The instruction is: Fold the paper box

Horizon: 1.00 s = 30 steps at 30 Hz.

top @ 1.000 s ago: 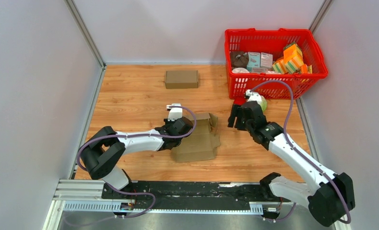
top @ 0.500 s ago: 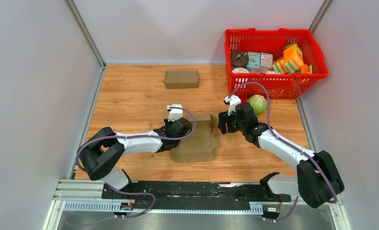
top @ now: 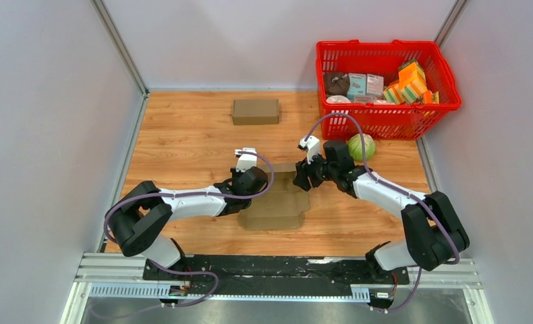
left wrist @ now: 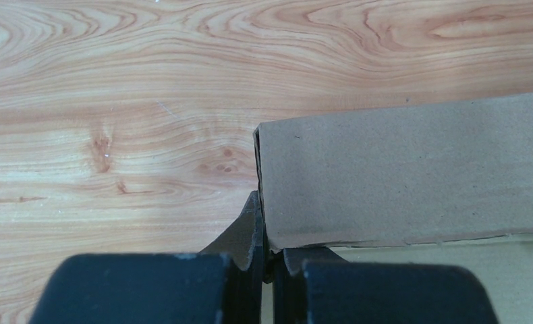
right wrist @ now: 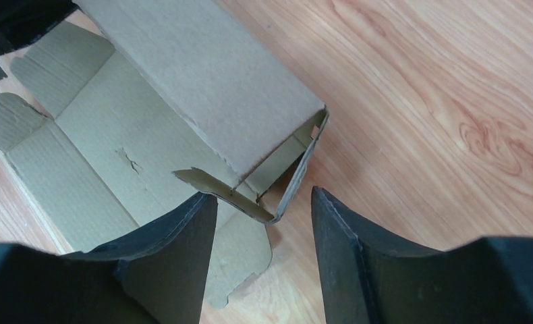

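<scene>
Brown cardboard box (top: 275,202) lies half-folded on the wooden bench (top: 183,135), long axis left-right. Left tool (left wrist: 267,251) is clamped on its raised wall; right tool (right wrist: 264,202), jaws apart, straddles its right end.

My left pincer (top: 262,183) is down at the left rear part of the partly folded brown cardboard box (top: 277,208), which lies on the wooden table (top: 183,145) ahead of my bases. My right pincer (top: 301,179) meets the same box at its right rear corner. A green cabbage (top: 361,146) lies just beside the front of the red plastic basket (top: 387,46) of packets. A small closed brown carton (top: 255,111) sits well apart, near the back wall.
</scene>
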### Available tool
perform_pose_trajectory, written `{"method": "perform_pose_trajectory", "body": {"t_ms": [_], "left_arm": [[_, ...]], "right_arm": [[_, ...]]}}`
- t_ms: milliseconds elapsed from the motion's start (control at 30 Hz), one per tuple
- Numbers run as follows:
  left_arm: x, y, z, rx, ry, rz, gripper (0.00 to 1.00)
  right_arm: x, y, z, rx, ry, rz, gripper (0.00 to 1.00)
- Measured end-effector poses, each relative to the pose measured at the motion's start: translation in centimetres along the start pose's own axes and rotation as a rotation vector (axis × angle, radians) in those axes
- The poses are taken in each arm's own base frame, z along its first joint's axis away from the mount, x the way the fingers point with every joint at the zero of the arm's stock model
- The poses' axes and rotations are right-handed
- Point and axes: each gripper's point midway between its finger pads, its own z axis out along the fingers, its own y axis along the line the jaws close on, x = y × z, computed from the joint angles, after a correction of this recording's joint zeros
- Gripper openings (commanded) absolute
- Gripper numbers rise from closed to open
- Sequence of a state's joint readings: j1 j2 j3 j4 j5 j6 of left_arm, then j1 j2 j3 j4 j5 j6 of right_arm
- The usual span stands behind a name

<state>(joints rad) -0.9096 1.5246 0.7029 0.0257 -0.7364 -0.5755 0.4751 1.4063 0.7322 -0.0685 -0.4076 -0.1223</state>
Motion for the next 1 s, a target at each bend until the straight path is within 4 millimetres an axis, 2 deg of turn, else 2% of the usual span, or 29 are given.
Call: {"method": "perform_pose_trajectory", "body": {"t_ms": [167, 233, 333, 467, 633, 767, 933, 1000], "left_arm": [[0.0, 0.0, 0.0, 0.002, 0.001, 0.002, 0.00], [0.0, 0.0, 0.0, 0.001, 0.001, 0.002, 0.00], [0.1, 0.3, 0.0, -0.013, -0.002, 0.001, 0.00], [0.1, 0.8, 0.0, -0.028, -0.018, -0.004, 0.00], [0.1, 1.1, 0.1, -0.039, -0.035, -0.018, 0.00], [0.2, 1.4, 0.2, -0.055, -0.055, -0.038, 0.00], [0.1, 1.9, 0.3, -0.077, -0.078, -0.054, 0.00], [0.1, 1.9, 0.3, -0.083, -0.082, -0.055, 0.00]], "right_arm": [[-0.7, 0.6, 0.9, -0.010, -0.027, -0.034, 0.37], [-1.1, 0.6, 1.3, 0.013, -0.040, -0.041, 0.37], [-1.3, 0.8, 1.9, 0.064, -0.059, -0.049, 0.43], [-0.5, 1.7, 2.7, 0.136, -0.069, -0.071, 0.43], [0.9, 1.1, 2.8, 0.258, -0.083, -0.059, 0.41], [-0.2, 0.5, 2.7, 0.347, -0.147, -0.060, 0.37], [-1.7, 0.3, 3.6, 0.378, -0.227, -0.061, 0.34], [-1.8, 0.4, 4.1, 0.376, -0.246, -0.062, 0.28]]}}
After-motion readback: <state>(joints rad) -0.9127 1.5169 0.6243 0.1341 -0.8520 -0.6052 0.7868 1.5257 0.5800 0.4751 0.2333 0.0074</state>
